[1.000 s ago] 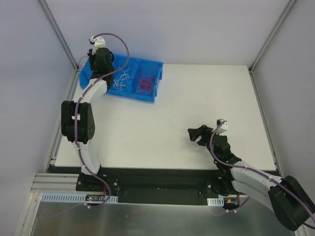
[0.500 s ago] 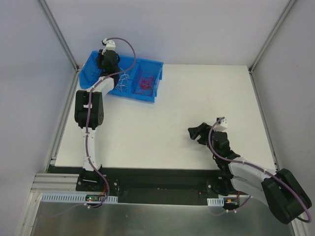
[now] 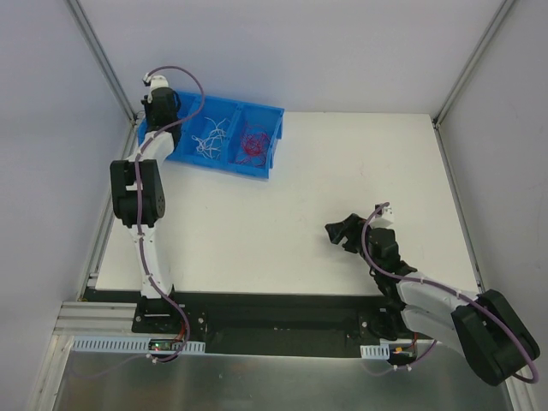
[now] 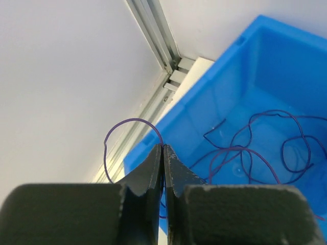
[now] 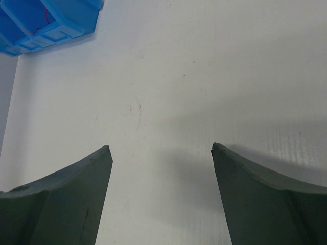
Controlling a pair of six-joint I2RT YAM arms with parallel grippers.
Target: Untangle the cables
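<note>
Blue bin (image 3: 272,145) (image 4: 214,102) (image 5: 51,30) at far-left corner of white surface (image 3: 300,214) (image 5: 204,76). Split into compartments, skewed a bit off the back edge, left end just beside the alu rail (image 3: 103,56) (image 4: 153,30). Second rail (image 3: 475,60) up the far-right corner. Plain pale walls on three sides. Faint scuff marks (image 5: 137,109) on surface in right wrist view. Black bar (image 3: 274,312) along near edge, brushed metal sheet (image 3: 257,385) below that, white slotted duct (image 3: 111,345) at its left.

Open tabletop (image 3: 300,214) beside blue bin (image 3: 274,141)
</note>
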